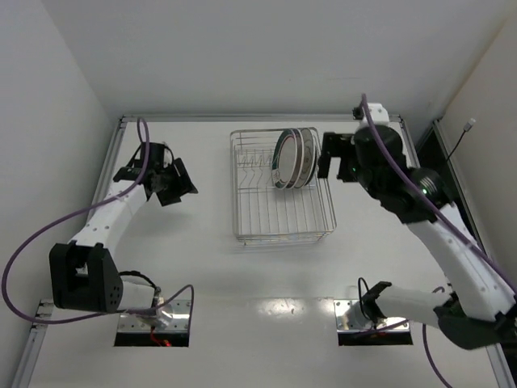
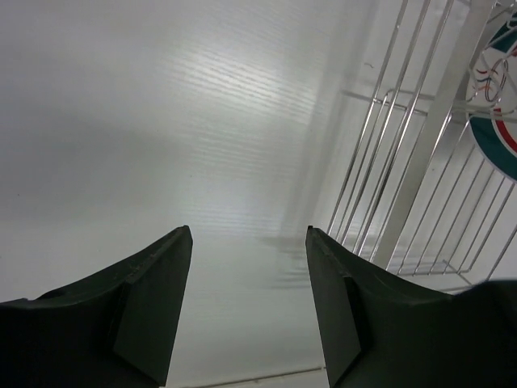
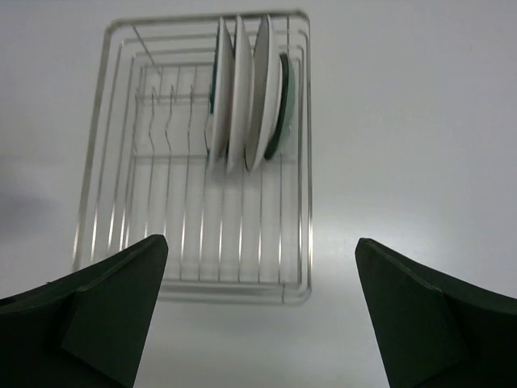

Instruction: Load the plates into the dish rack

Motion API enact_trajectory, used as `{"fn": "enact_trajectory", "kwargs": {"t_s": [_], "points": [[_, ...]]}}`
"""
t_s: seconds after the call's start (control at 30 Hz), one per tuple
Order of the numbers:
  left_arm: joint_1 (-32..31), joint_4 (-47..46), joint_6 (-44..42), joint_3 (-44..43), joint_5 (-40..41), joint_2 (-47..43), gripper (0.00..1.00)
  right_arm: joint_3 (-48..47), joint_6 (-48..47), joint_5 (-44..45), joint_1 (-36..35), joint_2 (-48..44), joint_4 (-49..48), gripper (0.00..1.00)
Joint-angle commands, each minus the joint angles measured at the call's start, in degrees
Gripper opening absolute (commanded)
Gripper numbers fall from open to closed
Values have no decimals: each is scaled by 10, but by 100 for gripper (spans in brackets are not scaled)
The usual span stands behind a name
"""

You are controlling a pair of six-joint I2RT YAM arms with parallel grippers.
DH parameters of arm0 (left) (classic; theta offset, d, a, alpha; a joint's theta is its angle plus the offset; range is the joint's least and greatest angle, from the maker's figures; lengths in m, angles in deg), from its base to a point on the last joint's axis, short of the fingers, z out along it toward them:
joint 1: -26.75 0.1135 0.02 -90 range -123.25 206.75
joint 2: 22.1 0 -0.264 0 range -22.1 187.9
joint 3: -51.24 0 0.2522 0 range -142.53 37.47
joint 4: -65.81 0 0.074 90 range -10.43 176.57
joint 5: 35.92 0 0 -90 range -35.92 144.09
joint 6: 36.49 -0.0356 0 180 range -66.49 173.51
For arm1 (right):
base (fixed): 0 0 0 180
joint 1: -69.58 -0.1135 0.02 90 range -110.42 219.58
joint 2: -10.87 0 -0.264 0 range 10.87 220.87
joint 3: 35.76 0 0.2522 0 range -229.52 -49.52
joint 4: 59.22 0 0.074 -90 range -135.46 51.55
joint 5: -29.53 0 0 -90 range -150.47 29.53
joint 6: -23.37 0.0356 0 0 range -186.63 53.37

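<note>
My right fingers (image 1: pixel 329 155) are spread very wide and hold nothing; they hang just beside the right wall of the dish rack (image 1: pixel 275 217), near the plates (image 1: pixel 292 158). My left fingers (image 1: pixel 174 182) are about half apart, also with nothing between them, well apart from the rack on its left side. I count four plates standing on edge, close together, between the prongs in the far right part of the rack; one outer plate is dark teal. I see no plate on the desk (image 1: pixel 202 267), so I judge the loading finished. The next move asks only to draw the right arm away without touching the wire.
</note>
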Motion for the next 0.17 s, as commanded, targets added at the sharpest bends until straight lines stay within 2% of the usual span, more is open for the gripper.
{"fn": "enact_trajectory", "kwargs": {"t_s": [0.0,0.13], "points": [[7,-14,-18,-43,12,40,55,83,10,-38,-1,-62,37,100],[7,-14,-18,-68,12,85,55,141,15,-21,5,-151,67,100]]}}
